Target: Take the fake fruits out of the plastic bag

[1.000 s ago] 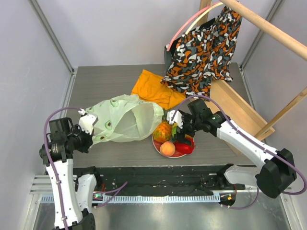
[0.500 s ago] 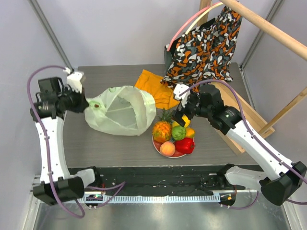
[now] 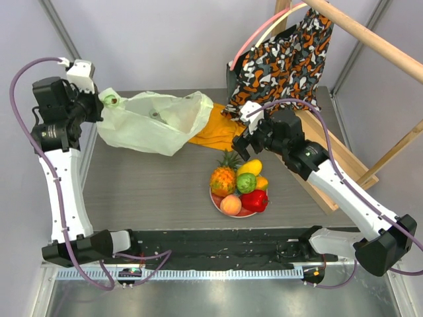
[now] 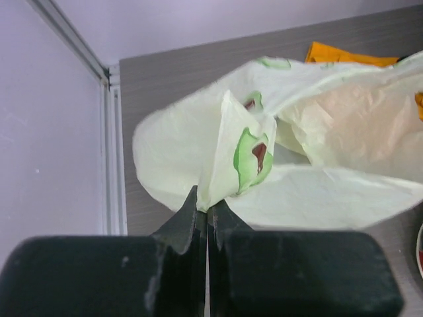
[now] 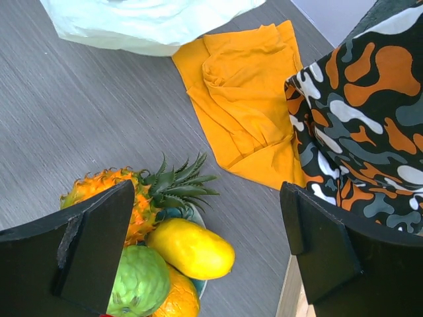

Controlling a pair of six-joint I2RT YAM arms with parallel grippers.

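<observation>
Six fake fruits (image 3: 239, 188) are heaped on a red plate (image 3: 214, 197) at the near middle of the table (image 3: 152, 191). An orange pineapple (image 3: 223, 178) with a green crown is on the left, and a yellow mango (image 3: 249, 167) is at the far side. A green round fruit (image 3: 246, 183) sits in the centre with a smaller orange-yellow mango (image 3: 262, 183) to its right. A peach (image 3: 230, 205) and a red pepper (image 3: 255, 199) lie nearest.

The plastic bag (image 3: 149, 122), pale green and crinkled, is at the far left, well apart from the plate. Its right end lies over the edge of an orange cloth (image 3: 215, 132). Whether anything is inside it cannot be told.

The left gripper (image 3: 99, 105) is raised at the far left edge. Its jaws are pressed together on a pinched fold at the bag's left end, and the left wrist view shows the film gathered right at the fingertips (image 4: 198, 211). The right gripper (image 3: 248, 135) hangs over the cloth's right part, just beyond the fruits and right of the bag. Its jaws are spread wide with nothing between them, and the pineapple and mango lie beneath.

The bag bears a printed green motif with a dark red centre (image 4: 252, 153), and no lettering can be read. An orange, black and white patterned fabric bag (image 3: 281, 66) hangs from a wooden rail (image 3: 370, 36) at the far right.
</observation>
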